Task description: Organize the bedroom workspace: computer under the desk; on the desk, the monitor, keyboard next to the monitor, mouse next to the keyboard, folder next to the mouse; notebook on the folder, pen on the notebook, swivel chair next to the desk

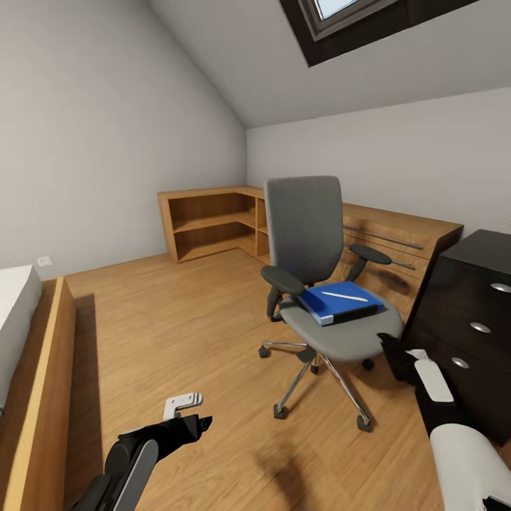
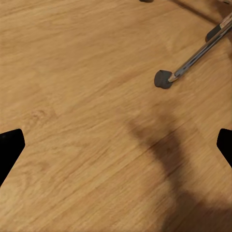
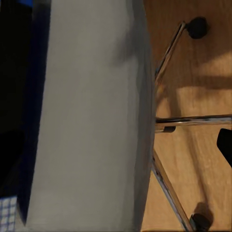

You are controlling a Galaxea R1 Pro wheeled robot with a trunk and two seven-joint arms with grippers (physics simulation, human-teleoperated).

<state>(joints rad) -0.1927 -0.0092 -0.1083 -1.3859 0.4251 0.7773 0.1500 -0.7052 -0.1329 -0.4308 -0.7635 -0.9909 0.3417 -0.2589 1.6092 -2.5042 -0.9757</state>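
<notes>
At the far left edge of the head view a bed (image 1: 18,312) with a wooden side board is cut off by the frame. Low in the frame, left of centre, the left gripper (image 1: 202,422) hangs over bare wood plank floor (image 1: 177,333); in the left wrist view its black fingertips (image 2: 9,147) sit at opposite edges of the picture, spread wide and holding nothing, with one caster and a chrome leg of the chair base at the upper right. A low wooden corner shelf (image 1: 213,221) stands against the back walls in the middle of the frame.

Right of centre stands the swivel chair (image 1: 305,234), grey back toward the wall, seat facing the camera. On its seat lies the blue folder (image 1: 333,301); a dark band along its near edge may be the notebook, though it is too thin to tell. The pen (image 1: 345,296) lies on top, slanted. Open floor surrounds the chair on the left and front.

The right gripper (image 1: 395,353) is just beside the seat's right edge; whether it is spread or clenched cannot be told, since the right wrist view shows mostly the seat's grey top and one dark fingertip (image 3: 225,142). At the right edge, the black drawer unit of the worktop (image 1: 475,312) is cut off, close to the chair.
</notes>
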